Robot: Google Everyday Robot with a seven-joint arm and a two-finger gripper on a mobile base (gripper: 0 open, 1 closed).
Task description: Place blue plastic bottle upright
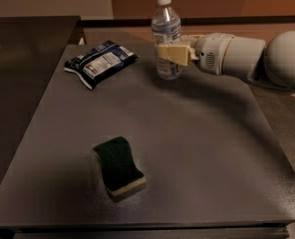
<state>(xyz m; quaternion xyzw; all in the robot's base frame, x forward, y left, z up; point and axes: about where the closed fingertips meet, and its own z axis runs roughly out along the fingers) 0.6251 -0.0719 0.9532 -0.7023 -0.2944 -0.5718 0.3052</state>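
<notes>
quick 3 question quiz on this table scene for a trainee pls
1. True or false: the blue plastic bottle lies on its side.
2. Where is the gripper? A: around the bottle's white cap. B: around the bottle's body, reaching in from the right of the view. C: away from the bottle, holding nothing.
3. Which lies nearer the bottle, the snack packet or the sponge?

Key:
1. False, it stands upright, cap on top.
2. B
3. The snack packet, to the bottle's left in the view. The sponge sits toward the near edge.
</notes>
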